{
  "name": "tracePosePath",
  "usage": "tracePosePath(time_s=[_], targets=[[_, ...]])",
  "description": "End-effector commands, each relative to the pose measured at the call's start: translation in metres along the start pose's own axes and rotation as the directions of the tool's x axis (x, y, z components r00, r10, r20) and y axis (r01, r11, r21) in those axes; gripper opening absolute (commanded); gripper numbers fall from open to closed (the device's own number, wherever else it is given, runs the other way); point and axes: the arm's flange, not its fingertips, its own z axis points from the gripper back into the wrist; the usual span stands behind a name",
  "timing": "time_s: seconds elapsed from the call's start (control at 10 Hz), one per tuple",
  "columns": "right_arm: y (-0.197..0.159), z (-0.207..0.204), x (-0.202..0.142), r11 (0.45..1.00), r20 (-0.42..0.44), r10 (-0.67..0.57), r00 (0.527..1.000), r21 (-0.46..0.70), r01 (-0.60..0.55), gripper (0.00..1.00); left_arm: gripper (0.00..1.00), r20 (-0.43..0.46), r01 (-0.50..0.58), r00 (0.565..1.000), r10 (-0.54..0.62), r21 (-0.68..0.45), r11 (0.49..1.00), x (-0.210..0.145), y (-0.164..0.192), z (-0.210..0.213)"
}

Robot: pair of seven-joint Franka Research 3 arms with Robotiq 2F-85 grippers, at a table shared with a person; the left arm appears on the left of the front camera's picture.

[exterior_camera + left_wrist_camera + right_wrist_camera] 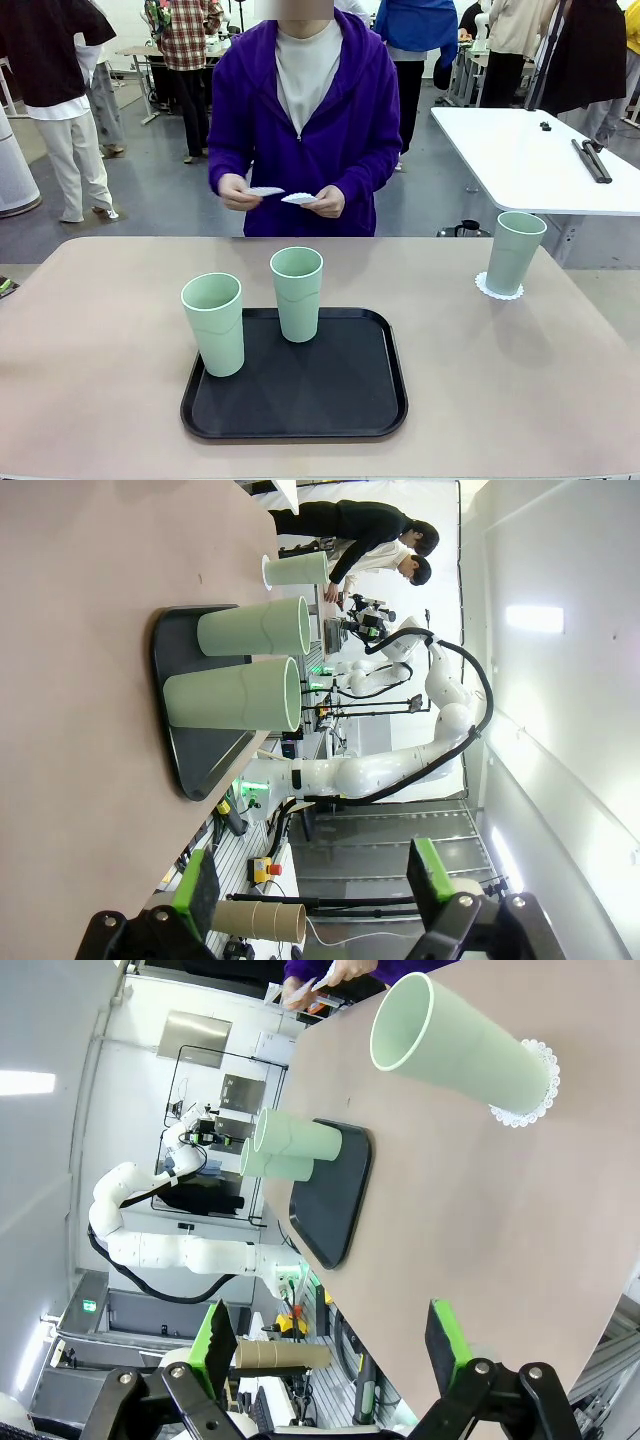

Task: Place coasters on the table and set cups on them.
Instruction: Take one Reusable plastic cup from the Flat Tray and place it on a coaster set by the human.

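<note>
Front view. We log a large beige-pink tabletop (90, 340) with rounded corners. At lower centre sits a black rounded-corner tray (330, 400) carrying two tall, tapered, pale mint-green plastic tumblers, both upright: one by the tray's left edge (213, 322), one toward its far edge (297, 293). A third tumbler (515, 253) stands at the right of the frame on a thin round white scalloped paper doily (499, 290), off the tray and well apart from the pair.

Upper centre: a person in a purple top stands behind the table. One hand (238, 192) holds a second doily (266, 190) and the other hand (328, 203) a third doily (298, 198), both above the far edge and not yet laid down.

Left gripper (314, 880): fingers spread wide, nothing between them. Right gripper (330, 1345): the same, wide and empty.

Handling, our judgement: the tumblers look light, stiff and matte, so not slippery, but tall enough to tip. We would grip across the wall at mid-height or above, where the taper widens and resists sliding through. The doilies look flimsy and easily shifted, so a cup should come straight down onto one.
</note>
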Motion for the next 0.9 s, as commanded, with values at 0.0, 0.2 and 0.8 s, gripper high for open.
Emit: tracePosePath(time_s=[0.0,0.2,0.8], targets=[[0.0003,-0.0001,0.0004,1.0,-0.001,-0.002,1.0,-0.003,0.002,1.0,1.0,0.0,0.019,1.0,-0.019,-0.011,1.0,-0.0004,-0.0013,0.0025],[0.0003,-0.0001,0.0004,1.0,-0.001,-0.002,1.0,-0.003,0.002,1.0,1.0,0.0,0.019,1.0,-0.019,-0.011,1.0,-0.0004,-0.0013,0.0025],[0.0003,-0.0001,0.0004,1.0,-0.001,-0.002,1.0,-0.003,0.002,1.0,1.0,0.0,0.019,1.0,-0.019,-0.011,1.0,-0.0004,-0.0013,0.0025]])
